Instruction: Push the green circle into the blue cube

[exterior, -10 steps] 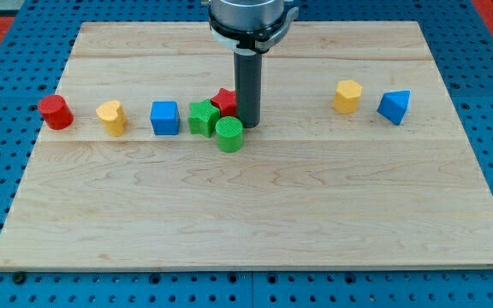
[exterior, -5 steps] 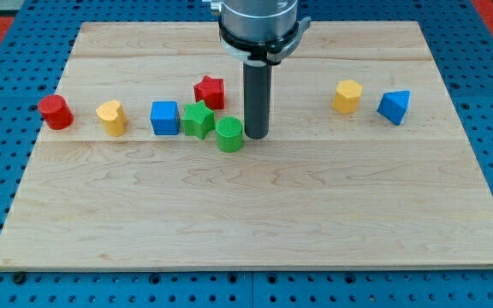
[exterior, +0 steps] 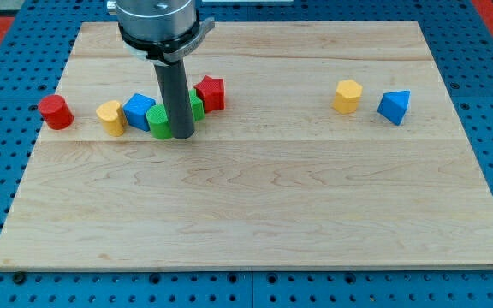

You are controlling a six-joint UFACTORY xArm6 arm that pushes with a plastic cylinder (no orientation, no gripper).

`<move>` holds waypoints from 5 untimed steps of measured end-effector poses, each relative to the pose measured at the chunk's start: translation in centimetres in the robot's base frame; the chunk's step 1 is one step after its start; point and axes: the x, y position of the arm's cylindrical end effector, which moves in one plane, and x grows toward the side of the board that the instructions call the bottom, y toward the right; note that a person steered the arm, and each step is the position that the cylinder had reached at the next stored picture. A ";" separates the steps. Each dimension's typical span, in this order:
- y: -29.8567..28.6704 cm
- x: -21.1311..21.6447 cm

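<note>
Rod [exterior: 175, 85] blocks your view of most of the green star [exterior: 196, 106]; only a sliver shows on its right, so the shape is hard to confirm. It also covers the right edge of the green circle [exterior: 159, 121]. Arm housing is cut off at the view's top. My tip [exterior: 183, 135] sits just right of the green circle, touching or nearly so; you can't tell which. No jaws on this arm, just a straight rod holding nothing. Green circle is a short ribbed cylinder, bright green, upright, left of board centre in the upper half. It touches the blue cube [exterior: 139, 111] on the cube's lower right. Blue cube looks turned a bit and presses against or sits just beside the yellow block [exterior: 110, 117] to its left; contact there is unclear. Red cylinder [exterior: 55, 112] stands apart further left, near the board's [exterior: 255, 214] left edge. Red star [exterior: 210, 92] sits just right of the rod, up a little. Yellow hexagon [exterior: 347, 96] and blue triangle [exterior: 394, 106] are well apart at the view's right, near each other. You have wide open board across the whole lower half and the middle between the red star and yellow hexagon. Little room on the left of the cluster.
</note>
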 end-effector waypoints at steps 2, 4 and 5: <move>-6.1 0.0; -5.1 1.4; -14.9 3.9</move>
